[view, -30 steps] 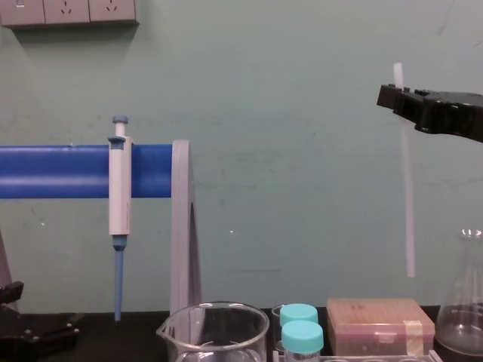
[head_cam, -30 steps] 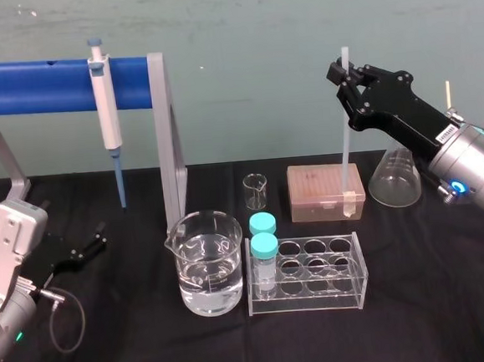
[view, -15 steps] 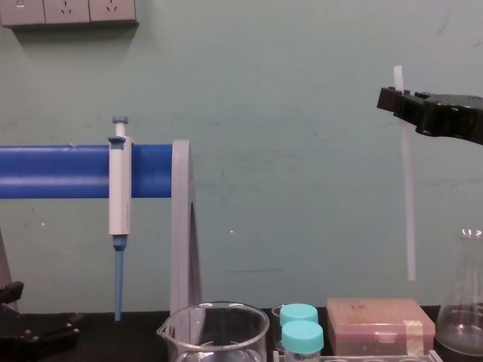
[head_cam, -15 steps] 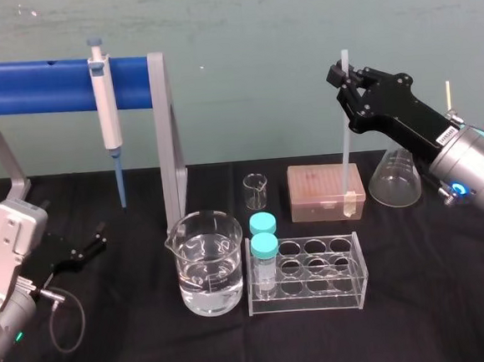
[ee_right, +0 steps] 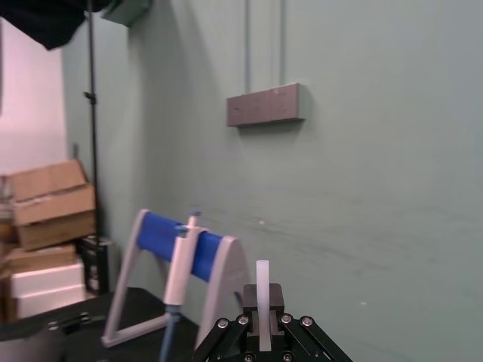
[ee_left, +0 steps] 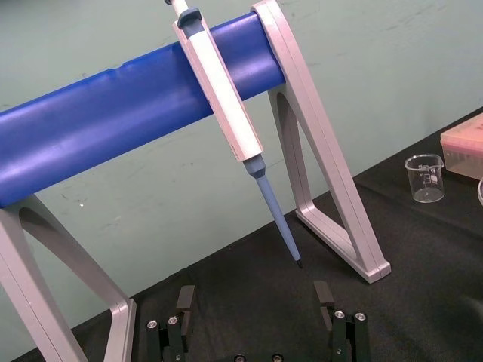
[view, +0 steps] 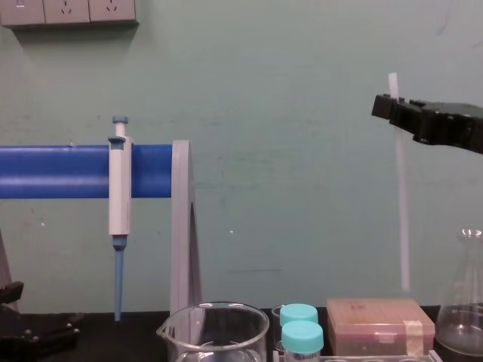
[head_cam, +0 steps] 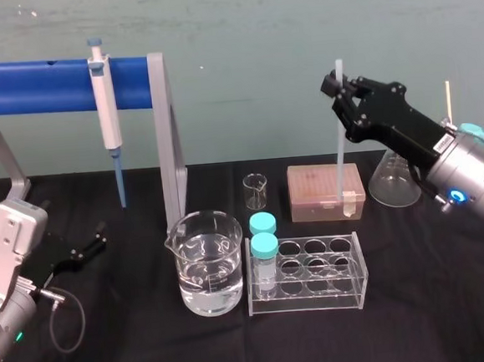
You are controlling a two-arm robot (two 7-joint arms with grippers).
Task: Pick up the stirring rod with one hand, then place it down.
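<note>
The stirring rod (head_cam: 340,140) is a thin translucent-white stick hanging nearly upright in the air at the right. My right gripper (head_cam: 336,85) is shut on it near its upper end, with a short stub poking above the jaws. In the chest view the stirring rod (view: 401,204) ends a little above the pink box, held by the right gripper (view: 388,106). The right wrist view shows the stirring rod (ee_right: 262,298) pinched between the black fingers (ee_right: 250,298). My left gripper (head_cam: 94,240) rests open on the black table at the far left; the left gripper (ee_left: 254,300) holds nothing.
A white-and-blue pipette (head_cam: 106,116) hangs on the blue-barred stand (head_cam: 33,86) at the left. A water-filled beaker (head_cam: 205,263), a small beaker (head_cam: 255,191), a clear rack (head_cam: 316,276) with two teal-capped tubes, a pink box (head_cam: 318,190) and a conical flask (head_cam: 393,182) stand mid-table.
My right gripper has shifted slightly left and down with the stirring rod, so the rod's lower end hangs closer to the pink box. The left arm has not moved.
</note>
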